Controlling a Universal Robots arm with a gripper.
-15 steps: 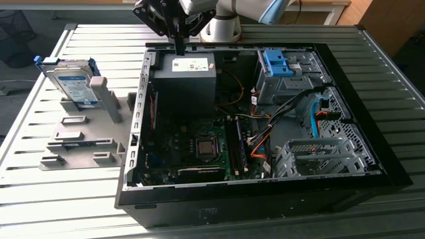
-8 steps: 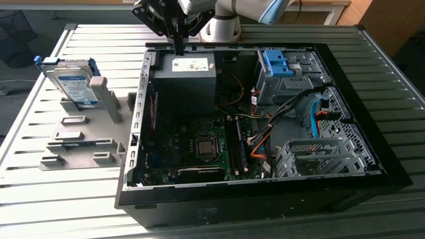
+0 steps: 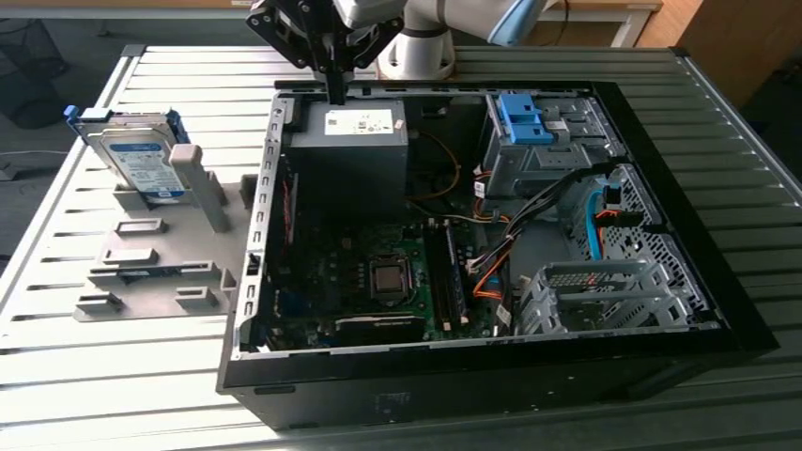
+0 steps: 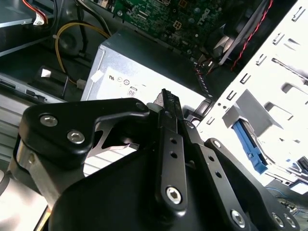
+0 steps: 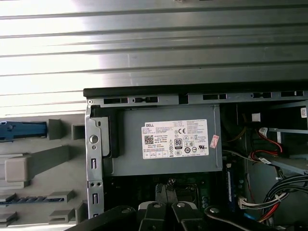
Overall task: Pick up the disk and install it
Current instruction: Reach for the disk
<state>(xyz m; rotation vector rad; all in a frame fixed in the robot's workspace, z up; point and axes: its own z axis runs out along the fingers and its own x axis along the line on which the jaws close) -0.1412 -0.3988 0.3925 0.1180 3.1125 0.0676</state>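
Observation:
The disk (image 3: 135,155), a silver drive with a white and light-blue label in a blue carrier frame, stands on edge in a grey holder (image 3: 157,277) on the exterior view's left, outside the case. My gripper (image 3: 336,92) hangs over the far rim of the open computer case (image 3: 739,329), just above the grey power supply (image 3: 357,127), well to the right of the disk. Its black fingers (image 4: 169,113) are pressed together with nothing between them. In the first wrist view the gripper (image 5: 169,188) points down at the power supply (image 5: 166,139), and the disk's blue edge (image 5: 21,130) shows beside the case.
Inside the case are the motherboard (image 3: 389,277), cable bundles (image 3: 501,263), a grey bay with a fixed blue latch bracket (image 3: 524,117) and an empty metal drive cage (image 3: 602,296). The case and holder rest on a slatted metal table (image 3: 126,376).

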